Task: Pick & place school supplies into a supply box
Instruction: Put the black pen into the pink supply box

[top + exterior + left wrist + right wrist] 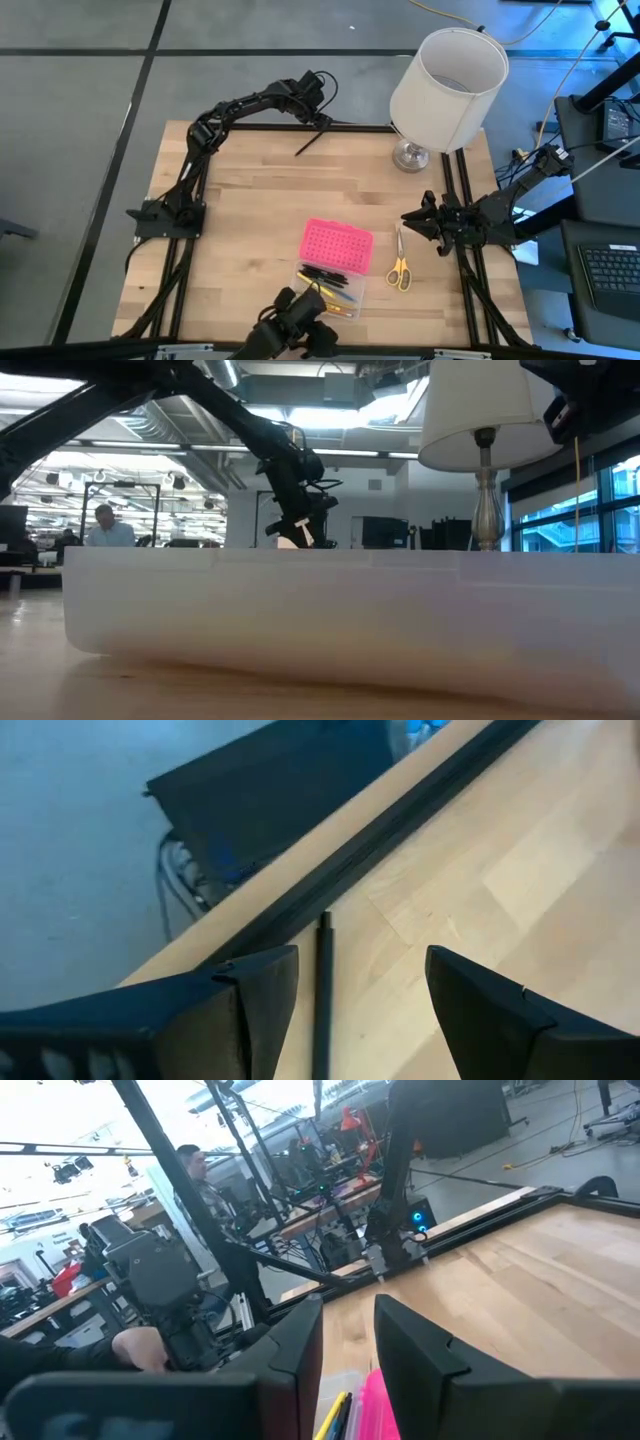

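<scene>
Pink dotted lid (337, 246), clear base

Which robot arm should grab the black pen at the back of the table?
The left one, probably. Its gripper hangs right over the pen, fingers open on either side. The right gripper waits far away, near the scissors.

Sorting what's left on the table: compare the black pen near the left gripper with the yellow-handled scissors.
The black pen is one thin dark stick at the table's far edge, between the open left gripper's fingers. The scissors have yellow handles and lie beside the supply box, untouched. Both are outside the box.
</scene>
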Robot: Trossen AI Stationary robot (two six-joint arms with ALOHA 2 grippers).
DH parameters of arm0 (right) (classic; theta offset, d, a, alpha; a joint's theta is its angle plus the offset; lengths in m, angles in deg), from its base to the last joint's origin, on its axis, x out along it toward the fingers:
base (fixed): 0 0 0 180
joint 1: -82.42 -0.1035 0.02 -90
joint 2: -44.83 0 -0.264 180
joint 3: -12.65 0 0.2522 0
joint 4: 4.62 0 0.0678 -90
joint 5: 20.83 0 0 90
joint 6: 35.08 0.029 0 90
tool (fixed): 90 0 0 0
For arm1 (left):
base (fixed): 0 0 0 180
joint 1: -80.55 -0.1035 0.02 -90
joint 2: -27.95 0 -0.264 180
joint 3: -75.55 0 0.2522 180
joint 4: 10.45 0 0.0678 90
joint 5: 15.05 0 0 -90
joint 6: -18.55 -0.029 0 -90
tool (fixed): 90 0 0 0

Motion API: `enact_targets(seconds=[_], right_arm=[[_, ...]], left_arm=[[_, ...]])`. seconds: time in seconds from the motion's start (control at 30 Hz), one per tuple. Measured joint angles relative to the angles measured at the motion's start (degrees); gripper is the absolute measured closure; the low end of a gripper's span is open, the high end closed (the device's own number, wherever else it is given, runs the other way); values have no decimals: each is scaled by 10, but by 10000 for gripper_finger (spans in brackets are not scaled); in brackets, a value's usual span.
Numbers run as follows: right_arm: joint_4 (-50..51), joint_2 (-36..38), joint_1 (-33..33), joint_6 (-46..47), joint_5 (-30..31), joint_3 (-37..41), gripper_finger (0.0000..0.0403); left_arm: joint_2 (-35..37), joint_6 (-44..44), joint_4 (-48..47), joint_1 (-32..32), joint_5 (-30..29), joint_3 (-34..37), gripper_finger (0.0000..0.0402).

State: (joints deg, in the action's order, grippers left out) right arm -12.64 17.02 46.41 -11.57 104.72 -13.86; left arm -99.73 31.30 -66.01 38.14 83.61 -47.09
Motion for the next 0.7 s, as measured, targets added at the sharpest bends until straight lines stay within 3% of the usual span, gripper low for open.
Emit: enact_targets(seconds=[0.17, 0.7], right_arm=[[0, 0, 0, 0, 0, 0, 305], [0, 0, 0, 4, 0, 0, 305]], left_arm=[[0, -3, 0, 13, -37, 0, 200], [0, 0, -31, 25, -43, 0, 237]])
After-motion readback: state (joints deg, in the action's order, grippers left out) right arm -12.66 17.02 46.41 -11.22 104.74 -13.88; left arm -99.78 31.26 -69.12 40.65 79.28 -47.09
